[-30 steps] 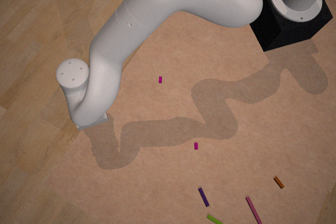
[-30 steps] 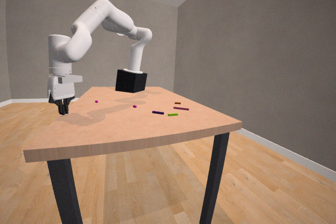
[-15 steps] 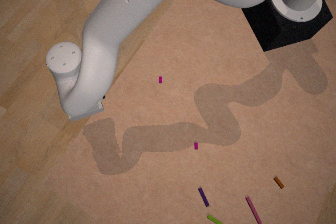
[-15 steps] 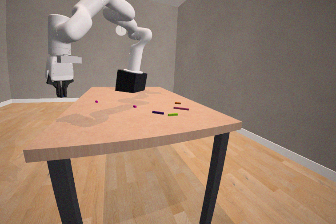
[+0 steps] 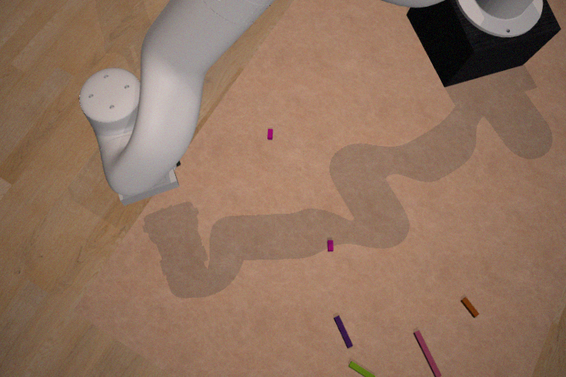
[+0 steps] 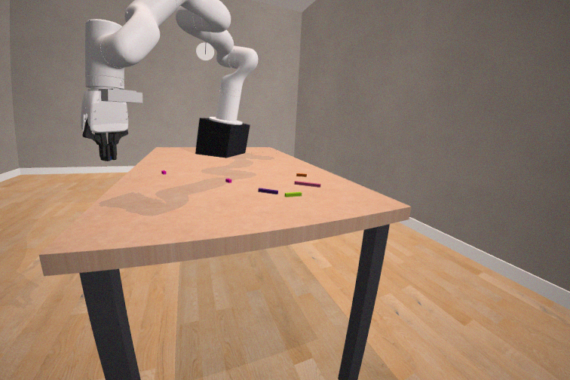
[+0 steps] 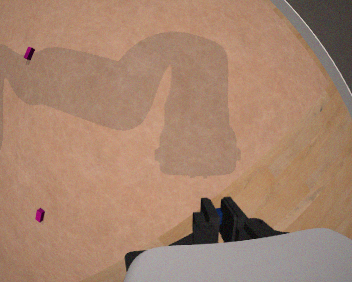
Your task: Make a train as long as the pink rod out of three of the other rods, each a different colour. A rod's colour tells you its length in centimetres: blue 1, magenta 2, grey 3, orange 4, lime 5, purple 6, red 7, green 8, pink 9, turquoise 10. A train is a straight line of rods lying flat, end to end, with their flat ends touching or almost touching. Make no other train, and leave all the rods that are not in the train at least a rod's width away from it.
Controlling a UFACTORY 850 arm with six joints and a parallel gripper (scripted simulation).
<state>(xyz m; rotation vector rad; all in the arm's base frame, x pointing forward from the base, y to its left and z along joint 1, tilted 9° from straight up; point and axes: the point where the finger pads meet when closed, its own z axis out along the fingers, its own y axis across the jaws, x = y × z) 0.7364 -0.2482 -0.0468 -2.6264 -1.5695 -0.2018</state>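
Six rods lie on the wooden worktop (image 6: 285, 228): two magenta, one purple, one lime, one pink and one orange. A seventh, the blue rod (image 7: 217, 215), is pinched between the dark fingers of the gripper (image 6: 108, 153), which hangs in the air at the worktop's left edge, well above it.

Only the wrist view shows that blue rod, as a small speck between the closed fingers; in the top view the white arm (image 5: 198, 32) hides the gripper altogether. The exterior view shows one magenta rod (image 6: 163, 172) at far left and the other magenta rod (image 6: 228, 180) mid-worktop. The purple rod (image 6: 268, 191), lime rod (image 6: 292, 194), pink rod (image 6: 307, 183) and orange rod (image 6: 301, 174) are grouped to the right, none touching.

The arm's shadow winds across the worktop from its black base block (image 6: 222, 138). Dark legs carry the worktop over a plank floor (image 6: 452, 304), between grey walls (image 6: 427, 65) with a white skirting board.
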